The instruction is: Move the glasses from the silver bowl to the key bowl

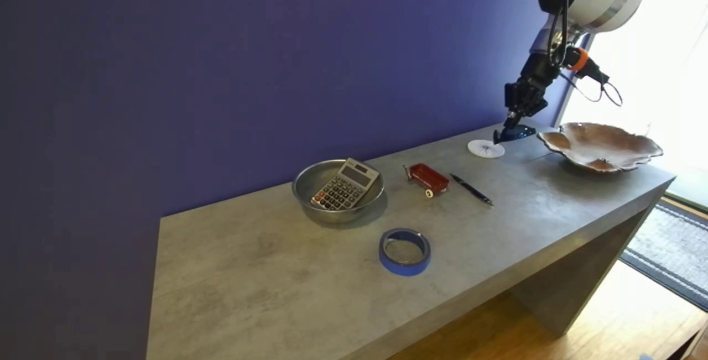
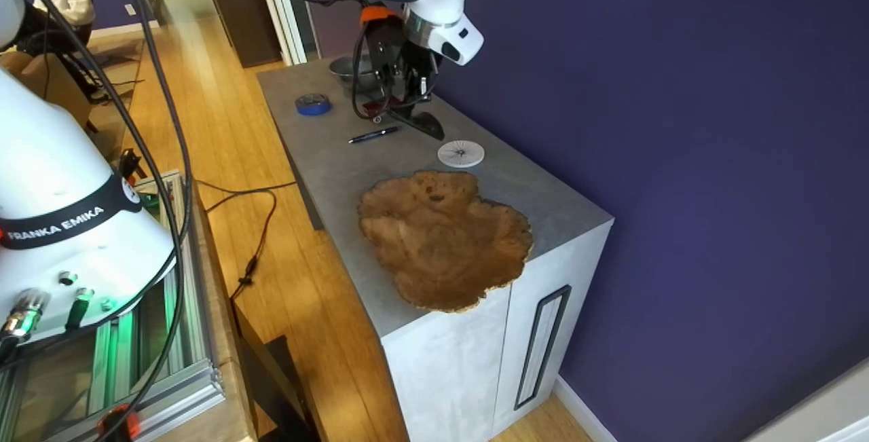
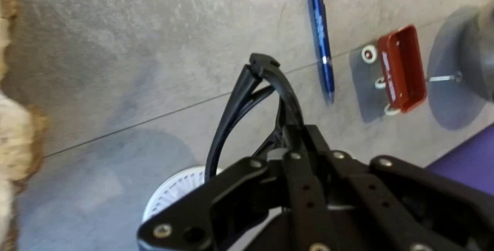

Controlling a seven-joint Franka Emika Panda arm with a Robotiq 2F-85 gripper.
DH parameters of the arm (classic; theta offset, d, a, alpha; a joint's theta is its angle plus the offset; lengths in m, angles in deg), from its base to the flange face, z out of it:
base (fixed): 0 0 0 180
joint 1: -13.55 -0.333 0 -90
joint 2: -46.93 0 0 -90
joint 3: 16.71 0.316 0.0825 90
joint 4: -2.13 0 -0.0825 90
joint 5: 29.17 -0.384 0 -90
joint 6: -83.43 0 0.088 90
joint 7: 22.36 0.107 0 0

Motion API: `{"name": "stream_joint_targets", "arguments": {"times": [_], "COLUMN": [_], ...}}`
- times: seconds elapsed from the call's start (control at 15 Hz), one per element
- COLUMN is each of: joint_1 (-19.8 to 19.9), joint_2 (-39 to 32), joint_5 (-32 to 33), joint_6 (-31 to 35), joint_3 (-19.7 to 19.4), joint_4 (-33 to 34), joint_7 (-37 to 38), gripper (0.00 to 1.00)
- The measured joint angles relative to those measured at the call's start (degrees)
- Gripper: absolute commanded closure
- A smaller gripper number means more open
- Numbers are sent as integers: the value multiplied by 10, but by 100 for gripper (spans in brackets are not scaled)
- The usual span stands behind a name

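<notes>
My gripper is shut on the dark glasses, which hang below its fingertips above the table. In the wrist view, a dark curved part of the glasses reaches out from the fingertips. In an exterior view, the glasses hang near the white disc. The key bowl, wide with a wavy rim, lies close beside the glasses; it shows brown in an exterior view, and its edge shows in the wrist view. The silver bowl stands farther away with a calculator in it.
The calculator leans in the silver bowl. A red toy wagon, a pen and a blue tape ring lie on the grey table. A white disc lies near the glasses and the key bowl. A purple wall runs along the table.
</notes>
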Motion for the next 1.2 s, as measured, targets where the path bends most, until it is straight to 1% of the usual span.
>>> {"name": "stream_joint_targets", "arguments": {"times": [0.27, 0.4, 0.47, 0.53, 0.6, 0.67, 0.73, 0.93, 1.07, 1.2], "joint_1": [33, 44, 49, 54, 55, 53, 51, 43, 45, 55], "joint_2": [58, 85, 98, 109, 114, 113, 112, 108, 109, 113], "joint_5": [-41, -71, -92, -123, -129, -129, -129, -129, -130, -130], "joint_6": [6, 19, 22, 22, 21, 21, 21, 21, 20, 19], "joint_3": [-68, -97, -108, -117, -125, -128, -128, -129, -135, -152], "joint_4": [-48, -76, -88, -99, -104, -104, -104, -103, -103, -103], "joint_7": [-1, -9, -34, -72, -87, -87, -86, -91, -157, -239], "gripper": [98, 98, 98, 93, 93, 93, 98, 98, 98, 98]}}
